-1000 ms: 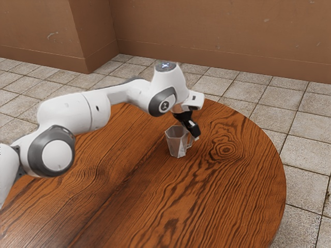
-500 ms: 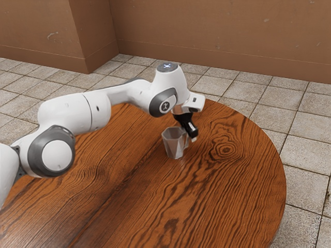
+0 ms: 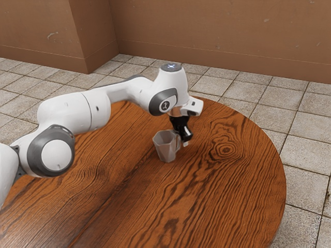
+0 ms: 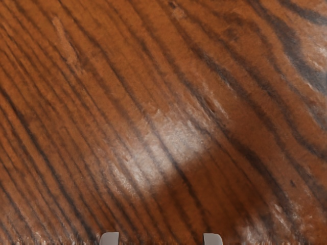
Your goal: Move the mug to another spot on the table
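Claw (image 3: 181, 135) touches mug (image 3: 165, 145); grasping or only pushing, you cannot tell. Mug sits low at table (image 3: 232, 196), just beside claw on exterior view's left. Judgement: relocation under way. Left for you: settle mug upright, let go, retreat.

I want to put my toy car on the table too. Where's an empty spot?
Bare wood stretches from the mug to the table's near edge, and from the mug to the rim on the exterior view's right. It is crowded beside the mug, where the arm reaches down, and under the arm on the exterior view's left.
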